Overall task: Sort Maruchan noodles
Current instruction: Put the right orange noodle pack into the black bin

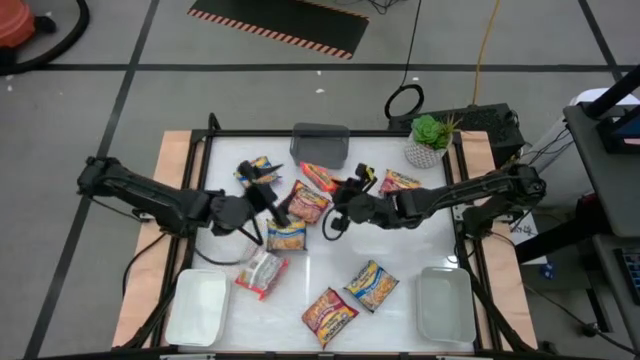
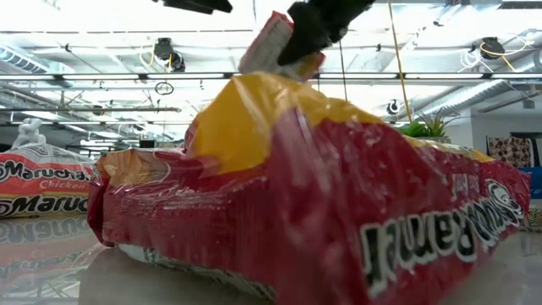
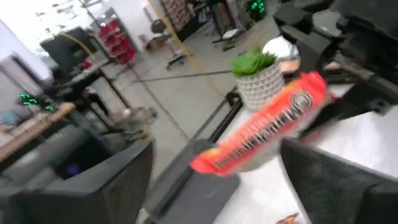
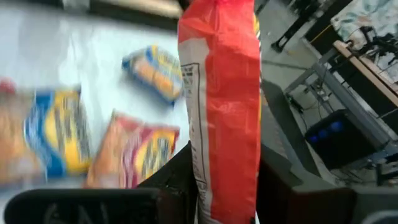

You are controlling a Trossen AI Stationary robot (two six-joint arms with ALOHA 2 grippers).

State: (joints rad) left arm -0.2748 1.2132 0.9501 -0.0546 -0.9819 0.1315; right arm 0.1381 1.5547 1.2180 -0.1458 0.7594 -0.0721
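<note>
Several Maruchan noodle packets lie flat on the white table: a blue-and-yellow one (image 1: 258, 168), red ones (image 1: 308, 203) (image 1: 329, 312) and others. A big red packet (image 2: 322, 195) fills the low view. My right gripper (image 1: 340, 195) (image 4: 227, 180) is shut on an orange-red packet (image 1: 318, 176) (image 4: 221, 93), held in the air near the grey bin (image 1: 320, 143). My left gripper (image 1: 268, 195) (image 3: 211, 180) stands open just to the packet's left, nothing between its fingers; the left wrist view sees that packet (image 3: 261, 124) farther off. My right gripper pinches the orange-red packet between its two fingers at one short end (image 4: 217, 186). The packet stands on edge and reaches forward out of the fingers. It is lifted clear of the table and slants down from the held end (image 2: 292, 47).
A white tray sits at the near left corner (image 1: 198, 305) (image 1: 445, 305), a grey-green one at the near right. A potted plant (image 1: 428, 145) stands at the far right, next to the bin. The two grippers are close together over the table's middle, with loose packets below and around them.
</note>
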